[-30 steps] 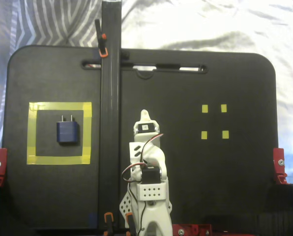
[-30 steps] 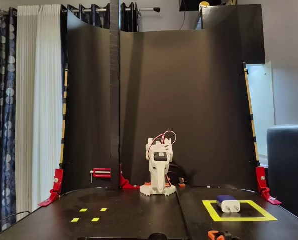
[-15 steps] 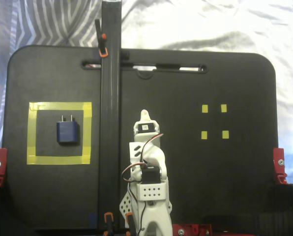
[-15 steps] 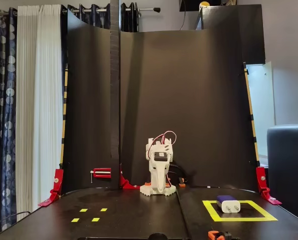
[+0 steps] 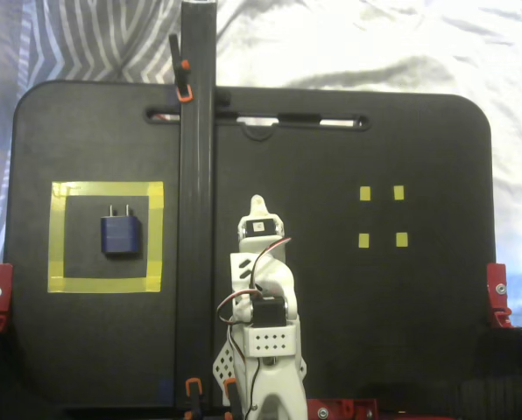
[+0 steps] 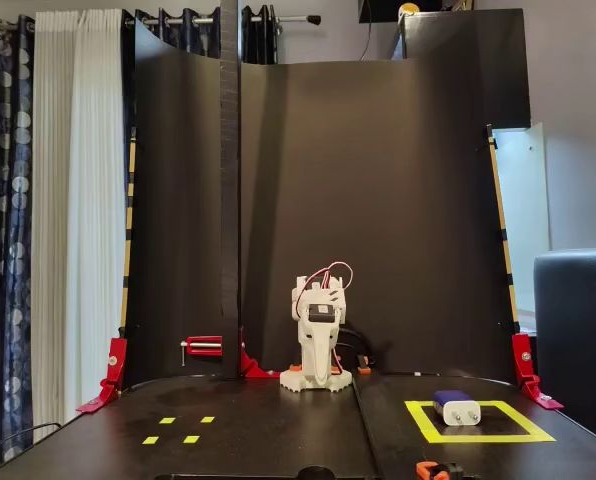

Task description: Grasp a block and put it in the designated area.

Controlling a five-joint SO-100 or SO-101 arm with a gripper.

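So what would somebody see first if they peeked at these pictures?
Probably the big yellow tape square on the black table, at the left in the fixed view from above, with the dark-blue block lying inside it. Next comes the white robot arm folded up near the middle of the table, well away from the block. Four tiny yellow squares sit on the other side.

No legible text, labels, brand marks, numbers or signs in either fixed view; the white label patch on the folded white robot arm [image 5: 259,226] is too blurred to read.
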